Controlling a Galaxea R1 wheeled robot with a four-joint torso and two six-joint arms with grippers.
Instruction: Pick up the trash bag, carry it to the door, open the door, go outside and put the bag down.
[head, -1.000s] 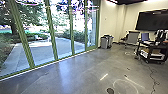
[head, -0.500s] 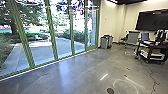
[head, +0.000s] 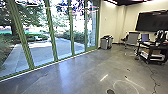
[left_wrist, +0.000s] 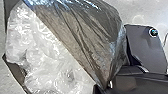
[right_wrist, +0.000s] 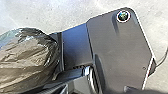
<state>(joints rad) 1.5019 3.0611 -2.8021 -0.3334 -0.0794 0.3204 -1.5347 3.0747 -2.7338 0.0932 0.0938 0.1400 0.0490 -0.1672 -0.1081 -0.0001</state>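
In the left wrist view the trash bag (left_wrist: 95, 32), dark and translucent beside crumpled clear plastic (left_wrist: 47, 57), narrows to a gathered point at my left gripper (left_wrist: 106, 86), which is shut on it. The right wrist view has the dark bag (right_wrist: 27, 57) close beside my right gripper (right_wrist: 72, 81); whether that gripper touches it I cannot tell. Tall glass panels in green frames (head: 52, 32) form the wall on the left of the head view. Which panel is the door I cannot tell.
A paved yard (head: 41, 55) lies behind the glass. Grey bins (head: 106, 42) stand by the far wall, with a chair (head: 132, 38) to their right. A black cart (head: 150, 51) carries a laptop, and a cable (head: 153, 78) runs over the floor before it.
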